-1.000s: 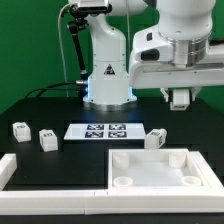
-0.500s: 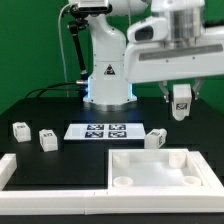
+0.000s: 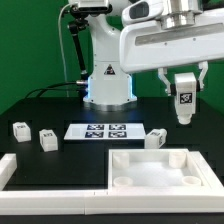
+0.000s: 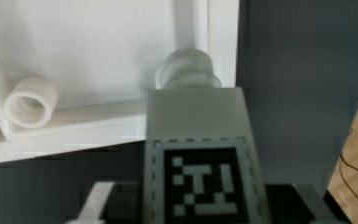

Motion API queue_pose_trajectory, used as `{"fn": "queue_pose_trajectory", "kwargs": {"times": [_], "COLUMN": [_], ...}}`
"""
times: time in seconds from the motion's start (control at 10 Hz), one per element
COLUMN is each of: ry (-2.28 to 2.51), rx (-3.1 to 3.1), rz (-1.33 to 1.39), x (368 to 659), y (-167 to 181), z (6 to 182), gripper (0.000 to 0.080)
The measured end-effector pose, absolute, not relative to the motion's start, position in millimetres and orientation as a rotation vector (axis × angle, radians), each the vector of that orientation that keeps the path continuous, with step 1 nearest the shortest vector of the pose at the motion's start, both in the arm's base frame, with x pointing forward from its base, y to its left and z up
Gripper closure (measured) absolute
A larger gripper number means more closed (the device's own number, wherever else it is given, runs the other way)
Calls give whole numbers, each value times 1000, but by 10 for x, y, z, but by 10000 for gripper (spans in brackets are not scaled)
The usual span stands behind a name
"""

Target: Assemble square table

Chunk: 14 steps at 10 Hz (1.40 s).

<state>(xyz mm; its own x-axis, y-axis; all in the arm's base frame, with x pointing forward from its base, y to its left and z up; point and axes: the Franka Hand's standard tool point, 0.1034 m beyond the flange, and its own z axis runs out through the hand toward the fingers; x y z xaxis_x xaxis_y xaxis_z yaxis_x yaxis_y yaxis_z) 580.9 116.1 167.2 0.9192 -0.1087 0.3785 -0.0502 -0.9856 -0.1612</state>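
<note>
One short white block leg [image 3: 185, 105], its black-white tag [image 4: 202, 188] showing, is pinched in the two-finger gripper [image 3: 184, 86], held above the white plastic square top [image 3: 150, 160].

Leg [image 3: 185, 106] in tool [image 3: 184, 84] hangs over square top [image 3: 140, 153].

Bg: green backdrop [image 3: 30, 40], black tabletop [image 3: 80, 155], even light.

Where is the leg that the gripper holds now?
In the exterior view, the leg hangs in the gripper on that view's right, above the right part of the table top.
</note>
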Motion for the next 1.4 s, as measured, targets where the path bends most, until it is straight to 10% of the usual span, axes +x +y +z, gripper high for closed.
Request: {"fn": "queue_pose_trajectory", "kwargs": {"times": [0.6,1.1,1.4], "ry": [-58,-107,-122], "rx": [-2901,-2915,-2933], "rz": [-892,-932,-886], "x": [6308,6284,6119], "y": [996,1042,1216], "z": [1542,1501,1175], "gripper": [509,509,509]}}
